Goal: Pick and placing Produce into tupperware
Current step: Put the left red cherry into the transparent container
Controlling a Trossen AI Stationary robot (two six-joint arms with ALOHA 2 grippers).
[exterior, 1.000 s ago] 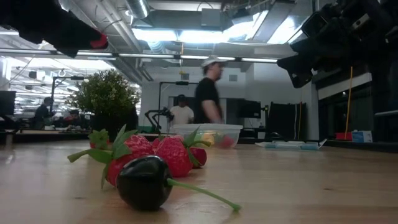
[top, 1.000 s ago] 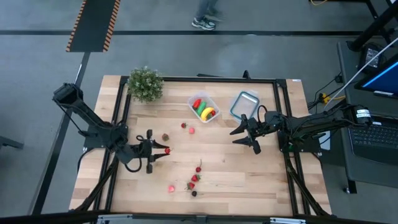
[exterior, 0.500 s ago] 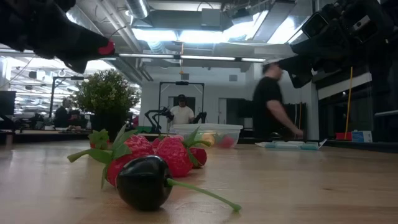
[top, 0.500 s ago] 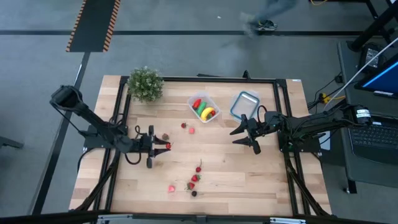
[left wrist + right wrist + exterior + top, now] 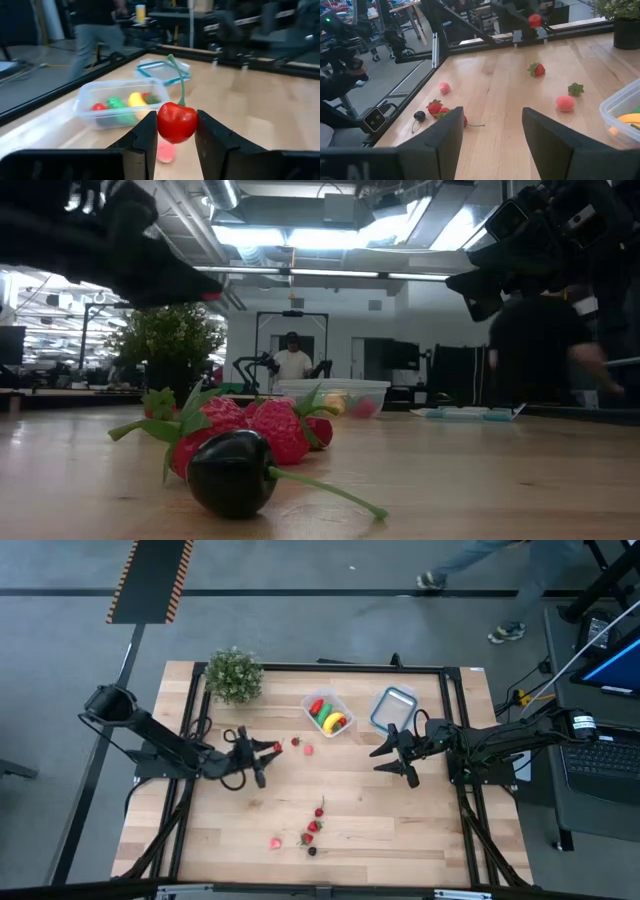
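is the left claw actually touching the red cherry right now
Touching. In the left wrist view the left claw has the red cherry pinched between its two fingers, both pressed against its sides, with the fruit lifted clear of the table.

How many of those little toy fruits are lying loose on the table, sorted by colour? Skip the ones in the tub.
Red pieces: 5
Pink pieces: 2
Black cherry: 1
Total: 8 loose on the table.
Not counted: the red cherry held in the left gripper.
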